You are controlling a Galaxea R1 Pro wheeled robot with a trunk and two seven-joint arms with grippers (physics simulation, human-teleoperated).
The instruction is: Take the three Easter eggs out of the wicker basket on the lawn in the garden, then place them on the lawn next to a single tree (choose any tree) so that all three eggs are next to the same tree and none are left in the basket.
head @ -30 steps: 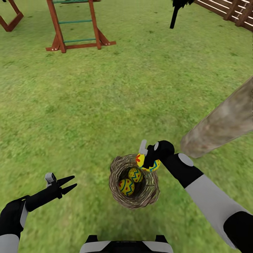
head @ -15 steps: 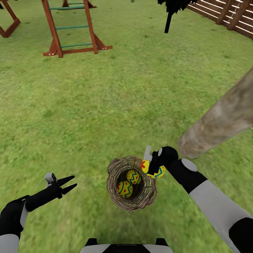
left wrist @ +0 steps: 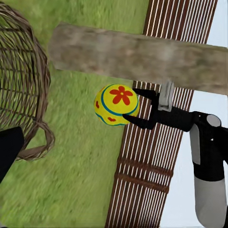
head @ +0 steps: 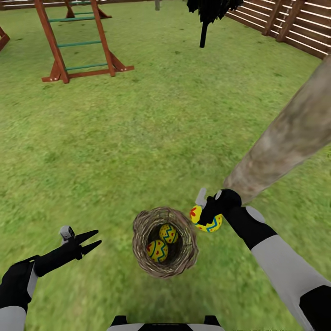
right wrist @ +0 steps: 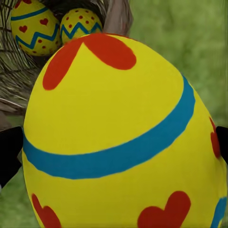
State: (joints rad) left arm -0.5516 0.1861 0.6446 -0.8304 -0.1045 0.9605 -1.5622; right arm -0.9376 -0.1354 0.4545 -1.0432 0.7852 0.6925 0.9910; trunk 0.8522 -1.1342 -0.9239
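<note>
right gripper (left wrist: 134, 108) gripping egg (left wrist: 116, 104), beside trunk (left wrist: 142, 57)

The tree (head: 294, 133) was cut off by the head view's right edge, its leaves unseen. The held egg (head: 207, 219) was partly covered by the right end effector (head: 208, 211). The conifer (head: 209, 9) was cropped above.
</note>
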